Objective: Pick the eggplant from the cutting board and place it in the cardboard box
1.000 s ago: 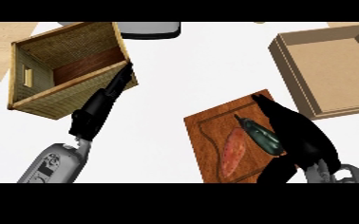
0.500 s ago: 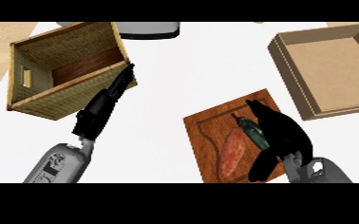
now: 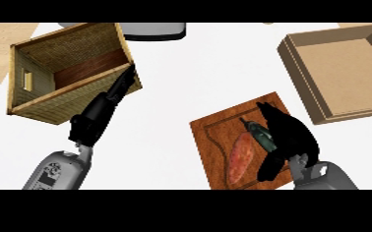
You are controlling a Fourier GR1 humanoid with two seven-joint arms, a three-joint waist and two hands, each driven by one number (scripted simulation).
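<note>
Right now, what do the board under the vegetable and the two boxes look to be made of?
The board: reddish-brown wood, grain showing, slight sheen. The shallow box at right: plain tan cardboard, matte. The deep box at left: seemingly woven wicker walls, going by their fine cross-hatched texture, with a dark wooden floor.

Cutting board (image 3: 218, 142) at lower centre-right of the counter (image 3: 210, 73), tilted. On the board, eggplant (image 3: 241, 157) lying lengthwise, stem end toward the far side. Right hand (image 3: 289, 136) over the board's right part, covering the eggplant's near end, thumb down beside its right flank. Cardboard box (image 3: 296, 59) far right, behind the board and well apart from it. Wicker basket (image 3: 44, 105) at far left, upright, the opening facing up. Left hand (image 3: 102, 112) in front of the basket, fingers straight along its near right wall. Grey object (image 3: 154, 30) at top edge, just right of the basket.
</note>
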